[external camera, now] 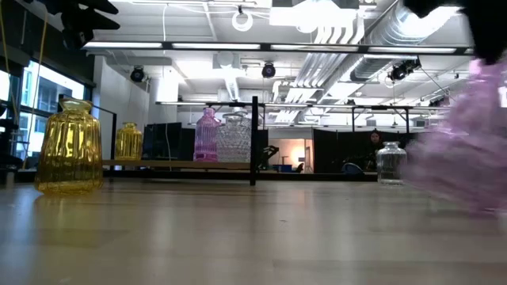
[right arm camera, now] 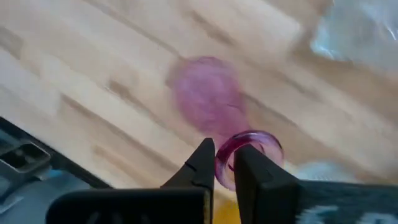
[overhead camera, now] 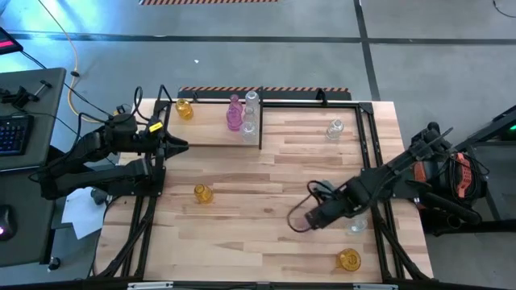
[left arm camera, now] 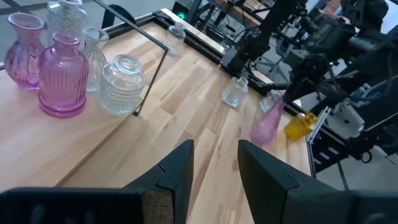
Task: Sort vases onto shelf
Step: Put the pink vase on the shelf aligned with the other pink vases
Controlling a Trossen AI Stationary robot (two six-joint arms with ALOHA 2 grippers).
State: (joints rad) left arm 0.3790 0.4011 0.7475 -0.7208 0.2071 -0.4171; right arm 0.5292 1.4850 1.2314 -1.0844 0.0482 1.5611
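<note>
Pink vase (right arm camera: pixel 208 99) | tilted, mouth toward wrist | right gripper (right arm camera: pixel 225 163) clamps its rim

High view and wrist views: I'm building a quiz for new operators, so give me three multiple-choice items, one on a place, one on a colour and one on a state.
1. Where is the right gripper?
A. over the shelf board
B. over the bare tabletop, right of centre
C. beyond the table's edge

2. What colour is the held vase?
A. amber
B. clear
C. pink

3. How is the left gripper?
A. open, empty
B. shut on a vase
C. shut, empty

Key:
1. B, the high view shows it over bare wood.
2. C, the held vase's body and pinched rim are pink.
3. A, its fingers stand apart with nothing between them.
</note>
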